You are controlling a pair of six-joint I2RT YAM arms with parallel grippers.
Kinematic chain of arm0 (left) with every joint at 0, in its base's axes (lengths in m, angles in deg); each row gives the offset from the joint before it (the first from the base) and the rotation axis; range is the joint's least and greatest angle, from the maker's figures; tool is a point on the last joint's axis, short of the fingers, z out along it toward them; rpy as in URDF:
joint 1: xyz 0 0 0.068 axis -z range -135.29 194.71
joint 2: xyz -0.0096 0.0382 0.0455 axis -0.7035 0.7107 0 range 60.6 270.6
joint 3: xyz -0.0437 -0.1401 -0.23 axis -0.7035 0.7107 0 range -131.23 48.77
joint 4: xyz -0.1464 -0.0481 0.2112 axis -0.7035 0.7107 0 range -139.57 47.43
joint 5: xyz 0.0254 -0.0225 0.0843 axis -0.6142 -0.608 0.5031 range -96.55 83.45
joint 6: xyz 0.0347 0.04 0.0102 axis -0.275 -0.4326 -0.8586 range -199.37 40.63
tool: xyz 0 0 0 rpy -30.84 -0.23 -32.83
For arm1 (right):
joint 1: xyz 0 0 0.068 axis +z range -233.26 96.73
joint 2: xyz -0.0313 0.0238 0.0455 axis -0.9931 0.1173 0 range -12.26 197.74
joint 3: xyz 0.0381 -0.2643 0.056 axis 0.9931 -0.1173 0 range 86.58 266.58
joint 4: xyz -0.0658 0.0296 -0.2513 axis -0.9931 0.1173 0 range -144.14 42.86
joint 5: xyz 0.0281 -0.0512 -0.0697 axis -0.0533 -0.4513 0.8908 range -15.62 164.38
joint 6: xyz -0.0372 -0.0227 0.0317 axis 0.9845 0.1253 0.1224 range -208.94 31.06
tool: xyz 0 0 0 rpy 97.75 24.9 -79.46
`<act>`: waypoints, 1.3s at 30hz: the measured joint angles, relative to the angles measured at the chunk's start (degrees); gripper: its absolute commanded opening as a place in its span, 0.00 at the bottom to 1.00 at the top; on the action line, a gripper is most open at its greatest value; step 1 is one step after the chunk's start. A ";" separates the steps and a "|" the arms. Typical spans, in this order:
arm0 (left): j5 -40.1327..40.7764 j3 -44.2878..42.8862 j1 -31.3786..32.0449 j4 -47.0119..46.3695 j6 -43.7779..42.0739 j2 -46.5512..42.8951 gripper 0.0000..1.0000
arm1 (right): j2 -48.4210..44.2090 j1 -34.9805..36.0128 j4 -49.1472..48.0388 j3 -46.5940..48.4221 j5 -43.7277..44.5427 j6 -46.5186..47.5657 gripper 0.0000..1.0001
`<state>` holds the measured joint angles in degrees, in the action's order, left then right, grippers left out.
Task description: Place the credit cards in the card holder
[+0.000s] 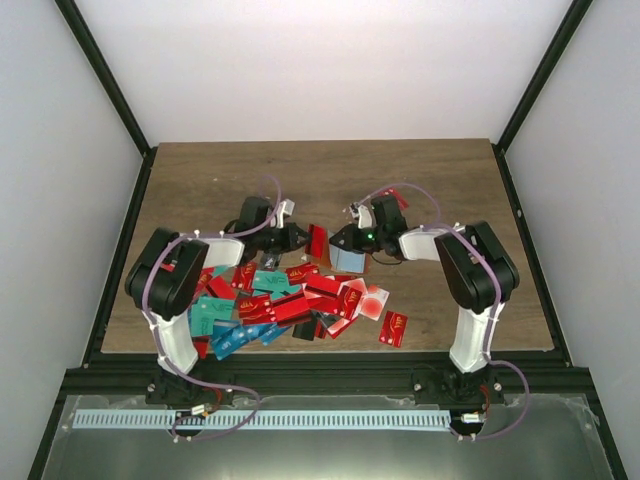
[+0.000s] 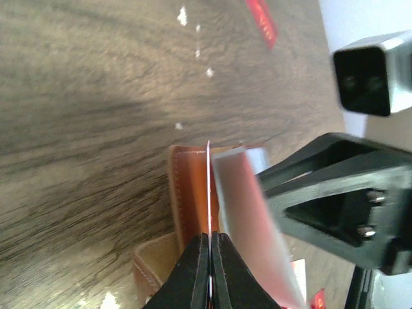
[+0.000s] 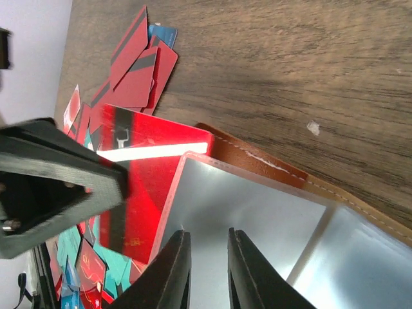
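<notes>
One red card (image 2: pixel 208 193), clamped in left gripper (image 2: pixel 210 237), is entering card holder (image 2: pixel 185 193); right gripper (image 3: pixel 206 235) part open at pale sleeve (image 3: pixel 257 212). Next: sliding card deeper.

top view looks down; close wrist views share the card holder (image 3: pixel 257 159)

A dark wood-grain table (image 1: pixel 320 170) sits inside pale walls (image 1: pixel 320 60) (black frame posts (image 1: pixel 107 80) at the corners).
</notes>
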<state>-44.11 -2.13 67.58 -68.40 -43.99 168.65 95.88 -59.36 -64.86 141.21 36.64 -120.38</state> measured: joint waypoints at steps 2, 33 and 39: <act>0.24 -0.63 0.00 1.38 -0.09 -1.68 0.04 | 0.44 0.09 0.20 0.39 -0.17 0.26 0.20; 6.03 -9.99 3.52 -6.19 18.75 7.04 0.04 | 3.78 2.36 3.91 3.26 1.14 0.33 0.10; 7.32 -10.62 4.87 -8.66 22.05 9.49 0.04 | 3.45 2.54 3.82 2.71 1.40 0.35 0.10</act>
<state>-36.79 -12.75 72.45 -77.06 -21.94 178.14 99.33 -56.83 -61.03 143.92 38.04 -120.03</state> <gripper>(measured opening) 0.041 0.097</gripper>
